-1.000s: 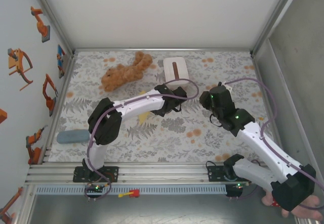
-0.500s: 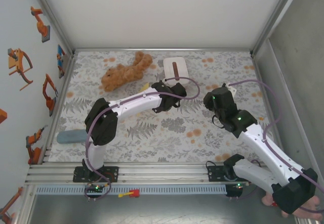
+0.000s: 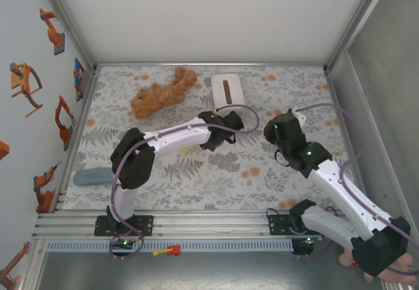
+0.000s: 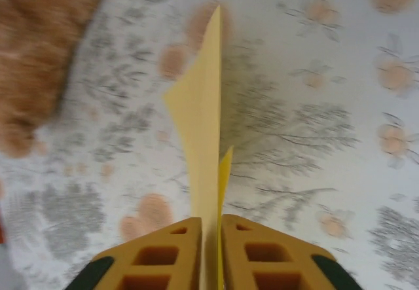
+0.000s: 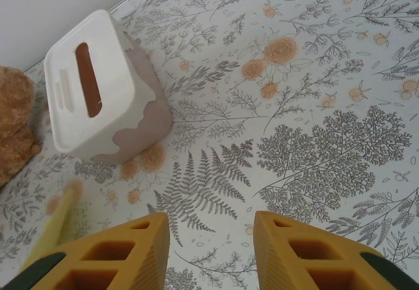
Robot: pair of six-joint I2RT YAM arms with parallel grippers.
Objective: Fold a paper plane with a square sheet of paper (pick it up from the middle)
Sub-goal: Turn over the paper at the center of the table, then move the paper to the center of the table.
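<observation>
Left wrist: left claw [image 4: 211, 230] nearly closed, pinching the paper plane [image 4: 200, 121].

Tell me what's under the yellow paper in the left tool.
Floral cloth lies beneath the paper, which is pinched edge-up in the left tool. The cloth right behind the paper and tool is covered.

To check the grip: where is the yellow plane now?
Left wrist view: the plane is pinched in the left gripper, pointing away over the cloth, plush to its left.
</observation>
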